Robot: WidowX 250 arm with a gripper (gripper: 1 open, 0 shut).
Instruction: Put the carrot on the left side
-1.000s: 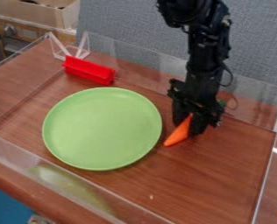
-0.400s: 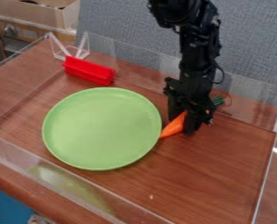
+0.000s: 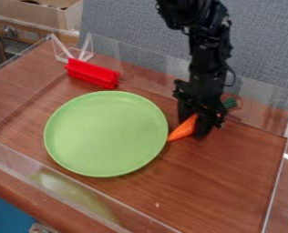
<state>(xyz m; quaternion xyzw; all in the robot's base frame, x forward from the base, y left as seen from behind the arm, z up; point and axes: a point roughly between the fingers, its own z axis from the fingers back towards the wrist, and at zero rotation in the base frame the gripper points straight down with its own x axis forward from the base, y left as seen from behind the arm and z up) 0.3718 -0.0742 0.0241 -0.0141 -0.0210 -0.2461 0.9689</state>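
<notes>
Clear wall, nearest me: the transparent wall (image 3: 61, 196) runs along the front edge, well below and to the picture-left of the end effector; I see only the lower-left strip of the bench through it.

Green plate: the green plate (image 3: 107, 132) lies flat on the bench (image 3: 220, 196), on the picture-left of the end effector, its right rim just beside the carrot's tip.

End effector: the end effector (image 3: 202, 126) points straight down at the bench, fingers drawn together and clenched on the carrot's middle. I judge this a real grasp, since the orange body comes out from directly between the fingertips.

Carrot: the carrot (image 3: 183, 133) sits right under the end effector, low, at or just above the bench; I cannot tell whether it touches the wood.

Carrot axis: its long axis runs diagonally, from the top end at upper right down to the narrow tip at lower left. The tip points toward the plate. The green top shows just to the picture-right of the fingers.

Key relation: the carrot is already in my grip, so the coming move turns on the open bench to the picture-left, with the plate lying directly in that path.

Next move, my judgement: lift enough to clear the plate rim, then carry left.

Red block: the red block (image 3: 92, 72) lies far back and to the picture-left of the end effector, well apart from the carrot.
</notes>
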